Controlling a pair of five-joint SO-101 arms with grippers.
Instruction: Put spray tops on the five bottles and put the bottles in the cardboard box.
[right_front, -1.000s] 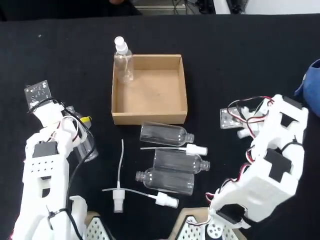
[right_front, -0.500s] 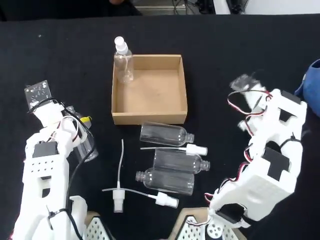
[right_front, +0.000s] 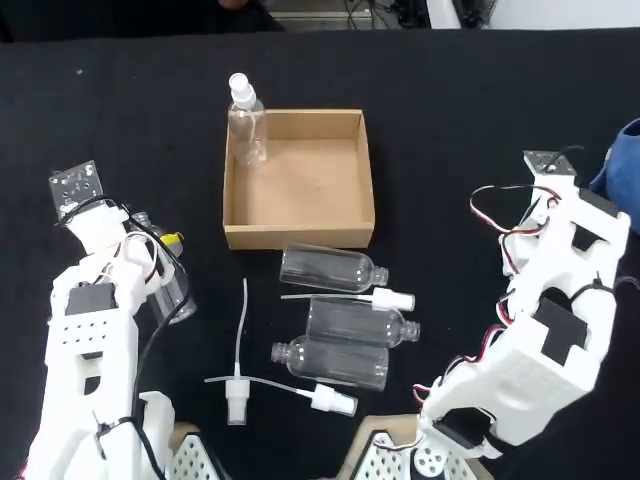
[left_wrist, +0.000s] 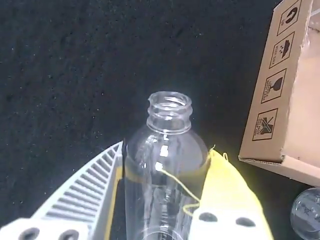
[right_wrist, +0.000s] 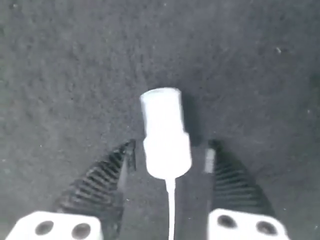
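spray top (right_wrist: 164, 137): sitting between the fingers of the right end effector (right_wrist: 167, 150), which is not yet gripping it; head pointing away from the wrist, dip tube trailing back between the fingers.
right end effector in the high view (right_front: 545, 175): hanging over the far right of the counter (right_front: 470, 90), well apart from the other things.
open bottle (left_wrist: 165, 165): being clamped by the left end effector (left_wrist: 166, 150) at the left of the counter, to the left of the cardboard box (right_front: 300, 237); long axis running along the fingers, bare mouth pointing away from the wrist.
deciding relation: the bottle mouth is lying to the left of the spray top, with the box and three lying bottles (right_front: 345, 322) between; judging from this, the tube end is needing to turn toward the mouth before the two are meeting.
nearer arm: right for the top, left for the bottle.
capped bottle (right_front: 245, 125): standing at the box's far left corner.
writing: no words readable; four small handling pictograms (left_wrist: 272, 82) are showing on the box wall.
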